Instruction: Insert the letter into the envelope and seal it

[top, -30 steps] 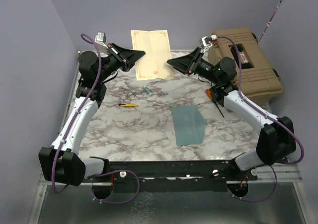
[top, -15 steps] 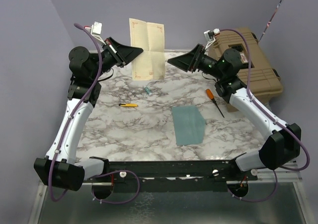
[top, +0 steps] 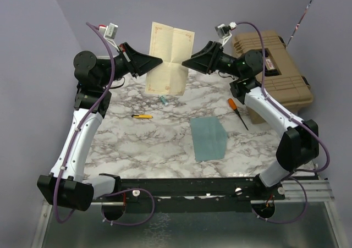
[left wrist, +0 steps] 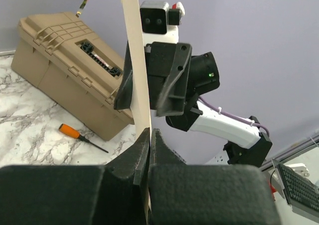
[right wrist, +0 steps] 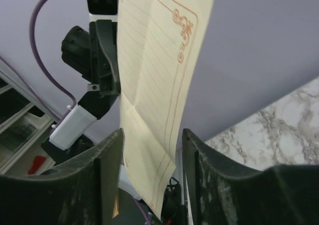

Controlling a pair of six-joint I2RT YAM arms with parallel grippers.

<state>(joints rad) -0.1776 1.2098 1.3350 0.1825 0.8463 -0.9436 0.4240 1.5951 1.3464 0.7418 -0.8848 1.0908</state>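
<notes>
The cream letter [top: 169, 58] hangs upright in the air above the far part of the table. My left gripper [top: 159, 62] is shut on the letter's left edge; in the left wrist view the sheet [left wrist: 135, 65] rises edge-on from between the pinched fingers [left wrist: 159, 155]. My right gripper [top: 187, 62] is open at the letter's right edge; in the right wrist view the lined sheet [right wrist: 152, 80] hangs between its spread fingers [right wrist: 107, 150], and I cannot tell whether it touches them. The teal-blue envelope [top: 208, 138] lies flat on the table's near middle, apart from both grippers.
A tan hard case [top: 272, 66] stands at the back right. An orange-handled screwdriver [top: 236, 110] lies beside it. A yellow tool [top: 142, 116] and a small teal object [top: 164, 100] lie on the marble table [top: 137, 143]. Purple walls close the back and sides.
The letter has been lifted higher and now hangs upright in the left gripper. Both arms have risen, and the right gripper has moved in to the sheet's right edge.
</notes>
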